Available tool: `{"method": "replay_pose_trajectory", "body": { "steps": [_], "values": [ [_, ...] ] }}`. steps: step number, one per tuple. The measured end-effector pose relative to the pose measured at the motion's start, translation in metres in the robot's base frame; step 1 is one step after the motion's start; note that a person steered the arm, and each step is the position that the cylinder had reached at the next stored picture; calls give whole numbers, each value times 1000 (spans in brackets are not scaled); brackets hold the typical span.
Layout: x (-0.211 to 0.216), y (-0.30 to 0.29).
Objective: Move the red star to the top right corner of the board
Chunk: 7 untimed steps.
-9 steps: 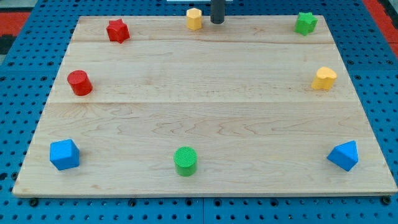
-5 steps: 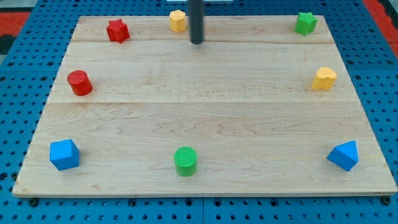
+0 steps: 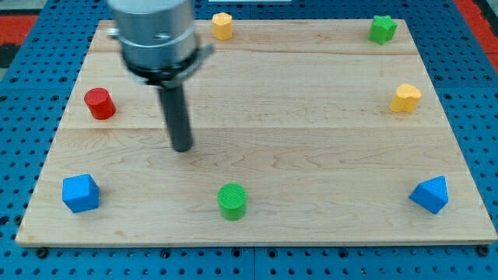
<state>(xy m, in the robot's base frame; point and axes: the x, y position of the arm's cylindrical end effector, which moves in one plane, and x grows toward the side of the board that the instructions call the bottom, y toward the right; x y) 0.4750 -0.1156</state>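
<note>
The red star is hidden behind the arm's grey body (image 3: 156, 35) near the board's top left. My tip (image 3: 182, 148) rests on the wooden board (image 3: 296, 132) left of centre, below where the star stood and to the right of the red cylinder (image 3: 99, 103). The green cylinder (image 3: 232, 201) lies below and right of the tip. The green star (image 3: 382, 29) sits near the top right corner.
A yellow hexagonal block (image 3: 222, 25) is at the top edge. A yellow heart-like block (image 3: 405, 98) is at the right. A blue cube (image 3: 81, 193) is at the bottom left, a blue wedge-like block (image 3: 430, 194) at the bottom right.
My tip has swept from the top edge down and left to the board's left middle. The yellow hexagon shifted slightly left earlier. The arm's body now covers the red star.
</note>
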Motion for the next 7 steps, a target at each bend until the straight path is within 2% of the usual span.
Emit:
{"method": "replay_pose_trajectory", "body": {
  "steps": [1,2,3,4,5,6,7],
  "values": [
    [-48,-24],
    [-162,-30],
    [-197,-6],
    [-230,-24],
    [-208,-50],
    [-206,-23],
    [-145,55]
  ]
}}
